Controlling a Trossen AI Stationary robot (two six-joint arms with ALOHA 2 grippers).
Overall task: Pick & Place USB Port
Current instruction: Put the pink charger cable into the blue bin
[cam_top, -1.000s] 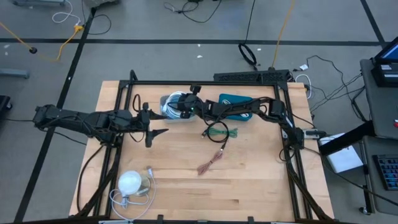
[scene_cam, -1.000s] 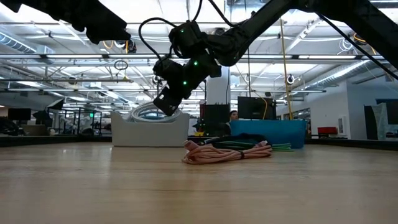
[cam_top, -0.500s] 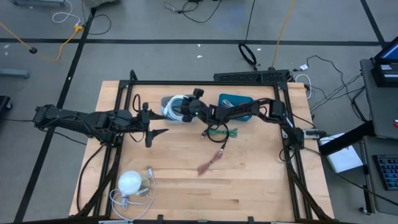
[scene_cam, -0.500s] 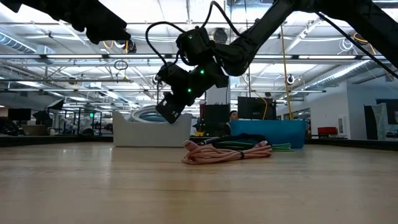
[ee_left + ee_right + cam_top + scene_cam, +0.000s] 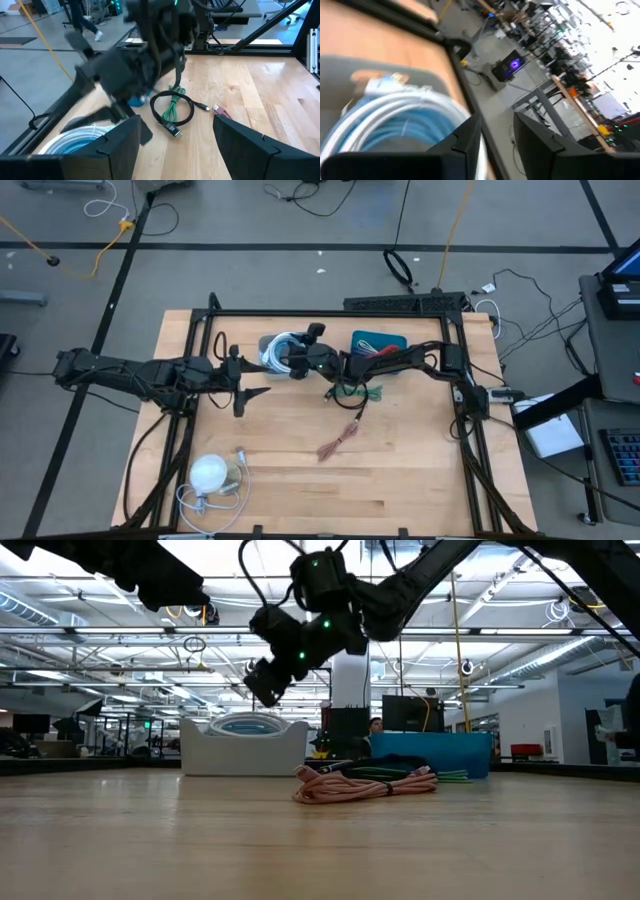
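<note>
Presently, right hand (image 5: 262, 690) empty, fingers parted, above white bin (image 5: 272, 367) of coiled white cable (image 5: 245, 724); best lifted clear before pink cable (image 5: 340, 438); left hand (image 5: 255, 392) parted, idle.

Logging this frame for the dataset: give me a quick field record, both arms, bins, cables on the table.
right gripper: raised above the white bin, fingers apart, nothing between them
left gripper: waiting over the table's left half, open, empty
white bin contents: coiled white cable
blue bin: behind the right arm, contents not clear
loose on table: green and black cable, pink cable, white round object with cord near the front left
</note>
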